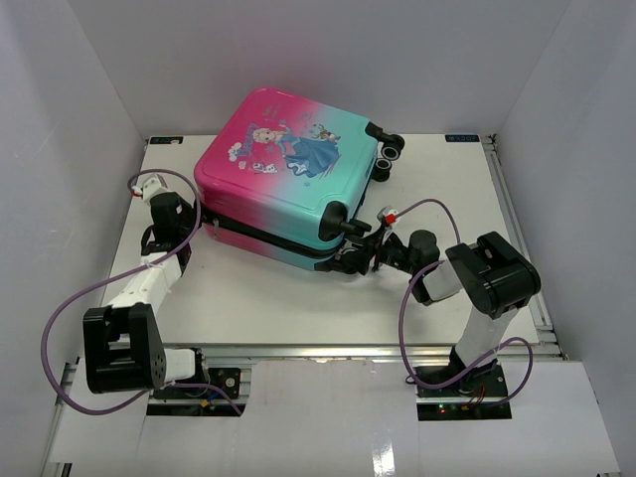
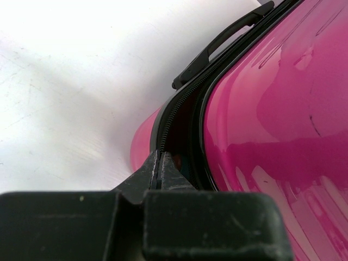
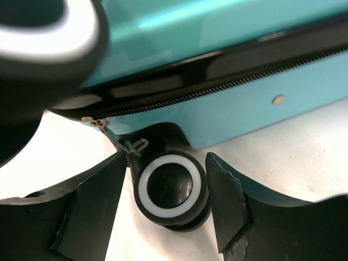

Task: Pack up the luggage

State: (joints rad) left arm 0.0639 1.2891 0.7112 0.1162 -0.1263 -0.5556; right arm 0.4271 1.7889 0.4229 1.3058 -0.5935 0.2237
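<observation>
so far: luggage [image 1: 288, 179] lies flat on the table [image 1: 248, 308], shells folded together, but the zip seam [image 2: 173, 117] gapes at the pink corner, so i judge zipping is left. left gripper [image 2: 159, 163] is pinched together at that seam; whether it grasps anything, cannot tell. right gripper [image 3: 166, 163] has jaws apart astride a wheel [image 3: 172, 189] at the teal corner.

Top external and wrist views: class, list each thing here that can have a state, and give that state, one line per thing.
luggage: lying flat, printed side up, lid down, seam gaping at the pink corner.
left gripper: shut, tips at that seam.
right gripper: open, fingers either side of a wheel.
wheel: between the right fingers, not gripped.
</observation>
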